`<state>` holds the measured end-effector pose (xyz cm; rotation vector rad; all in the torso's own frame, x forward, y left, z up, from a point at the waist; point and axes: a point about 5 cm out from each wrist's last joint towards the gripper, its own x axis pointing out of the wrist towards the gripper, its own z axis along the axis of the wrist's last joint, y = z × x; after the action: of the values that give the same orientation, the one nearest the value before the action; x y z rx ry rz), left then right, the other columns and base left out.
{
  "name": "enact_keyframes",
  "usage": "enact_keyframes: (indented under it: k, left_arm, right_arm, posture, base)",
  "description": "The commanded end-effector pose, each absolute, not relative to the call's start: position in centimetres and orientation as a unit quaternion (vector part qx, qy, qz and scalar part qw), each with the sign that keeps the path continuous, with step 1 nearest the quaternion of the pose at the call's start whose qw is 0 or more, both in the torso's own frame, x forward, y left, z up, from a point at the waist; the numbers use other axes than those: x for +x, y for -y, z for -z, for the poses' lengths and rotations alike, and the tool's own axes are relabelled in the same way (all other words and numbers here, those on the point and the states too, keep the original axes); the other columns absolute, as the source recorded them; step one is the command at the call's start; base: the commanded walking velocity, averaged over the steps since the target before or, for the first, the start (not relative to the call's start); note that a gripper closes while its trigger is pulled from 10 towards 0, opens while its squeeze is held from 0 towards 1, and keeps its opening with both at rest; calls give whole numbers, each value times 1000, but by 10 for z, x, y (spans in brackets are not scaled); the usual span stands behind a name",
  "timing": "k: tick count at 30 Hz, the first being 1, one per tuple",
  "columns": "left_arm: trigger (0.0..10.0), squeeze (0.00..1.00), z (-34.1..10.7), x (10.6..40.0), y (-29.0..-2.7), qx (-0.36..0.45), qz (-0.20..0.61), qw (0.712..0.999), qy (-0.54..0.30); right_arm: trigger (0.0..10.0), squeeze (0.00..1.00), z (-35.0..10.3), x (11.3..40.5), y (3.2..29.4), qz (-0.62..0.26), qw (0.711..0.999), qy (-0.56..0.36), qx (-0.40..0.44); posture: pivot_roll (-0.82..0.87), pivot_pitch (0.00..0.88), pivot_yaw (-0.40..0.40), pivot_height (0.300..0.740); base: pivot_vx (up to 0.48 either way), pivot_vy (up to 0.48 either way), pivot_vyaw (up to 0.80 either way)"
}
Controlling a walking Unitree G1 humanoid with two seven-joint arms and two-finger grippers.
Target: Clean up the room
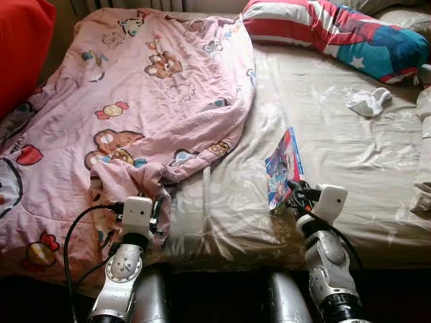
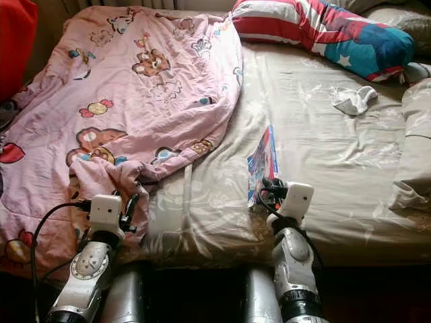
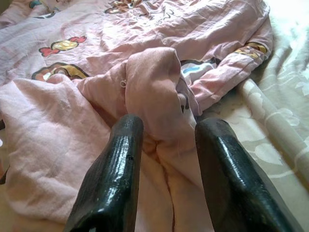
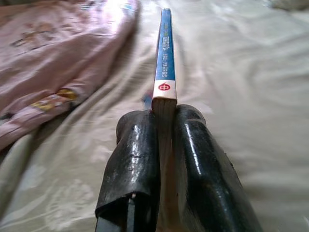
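Note:
A thin book with a blue cover (image 1: 283, 165) stands on edge on the beige bed sheet (image 1: 350, 161). My right gripper (image 1: 294, 192) is shut on its near end, and the right wrist view shows the blue spine (image 4: 164, 58) pinched between the fingers (image 4: 137, 145). A pink cartoon-print quilt (image 1: 155, 87) covers the left half of the bed. At its bunched near corner my left gripper (image 1: 158, 208) is open. In the left wrist view a fold of the quilt (image 3: 154, 92) lies between the spread fingers (image 3: 120, 159).
A striped red, white and blue pillow (image 1: 337, 30) lies across the head of the bed. A white sock (image 1: 369, 101) rests on the sheet at the far right. A red cushion (image 1: 20, 40) sits at the far left. Folded beige cloth (image 1: 424, 168) lies at the right edge.

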<state>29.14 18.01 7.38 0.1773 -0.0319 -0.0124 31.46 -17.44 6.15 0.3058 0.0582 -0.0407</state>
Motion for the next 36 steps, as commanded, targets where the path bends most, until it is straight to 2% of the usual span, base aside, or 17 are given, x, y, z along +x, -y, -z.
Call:
enact_keyframes:
  k: [1, 6, 11, 36]
  left_arm:
    - [10000, 0, -69, 288, -182, 89, 8, 996, 8]
    - [10000, 0, -68, 287, -184, 91, 10, 996, 8]
    - [10000, 0, -69, 287, -183, 92, 12, 996, 11]
    - [10000, 0, -70, 287, -186, 94, 10, 995, 13]
  right_arm:
    - [10000, 0, -55, 310, 186, 51, 983, -40, 170]
    - [10000, 0, -57, 310, 198, 77, 981, -34, 175]
    - [10000, 0, -61, 312, 194, 57, 987, -27, 147]
    - [10000, 0, -68, 318, 189, 46, 988, -19, 145]
  posture:
    - [28, 99, -30, 562]
    - [27, 102, -27, 562]
    - [27, 107, -27, 562]
    - [35, 115, -22, 562]
  base:
    - [0, 0, 0]
    - [0, 0, 0]
    - [0, 0, 0]
    - [0, -280, 0]
